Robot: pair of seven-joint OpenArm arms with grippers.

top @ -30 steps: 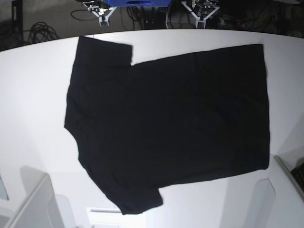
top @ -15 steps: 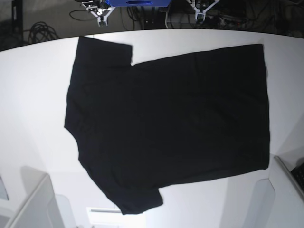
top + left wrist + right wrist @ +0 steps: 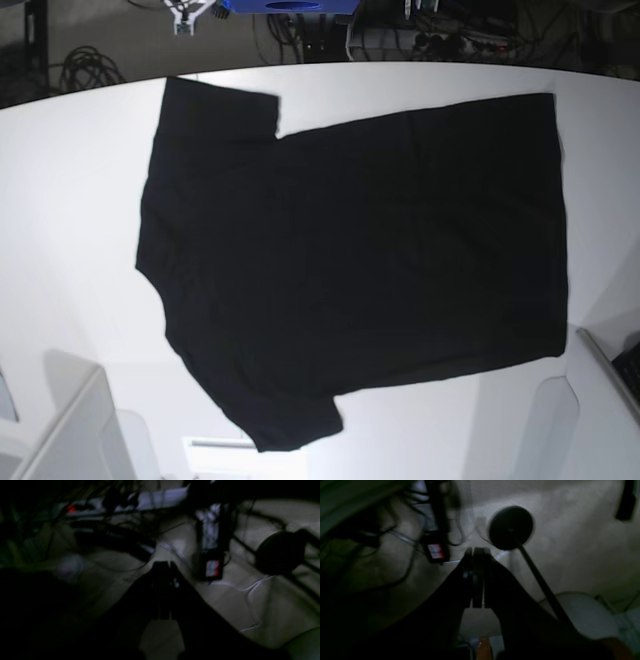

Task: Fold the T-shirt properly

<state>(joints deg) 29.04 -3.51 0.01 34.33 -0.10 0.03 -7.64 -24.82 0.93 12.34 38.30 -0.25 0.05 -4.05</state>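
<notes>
A black T-shirt (image 3: 360,270) lies flat on the white table (image 3: 70,200).

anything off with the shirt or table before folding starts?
Nothing damaged or spilled. The T-shirt lies flat, plain black side up, skewed on the white table: hem toward the base view's right, sleeves left, edges not square to the table. Both grippers, left and right, are shut and off the cloth.

A white counter (image 3: 70,200) fills most of the base view, and beyond its far edge lie a coil of dark cables (image 3: 85,68) and a blue box (image 3: 290,6). On the dim floor (image 3: 570,542) stands a round black base (image 3: 511,527) with a slanted pole, near a small red-and-white label (image 3: 435,551).
</notes>
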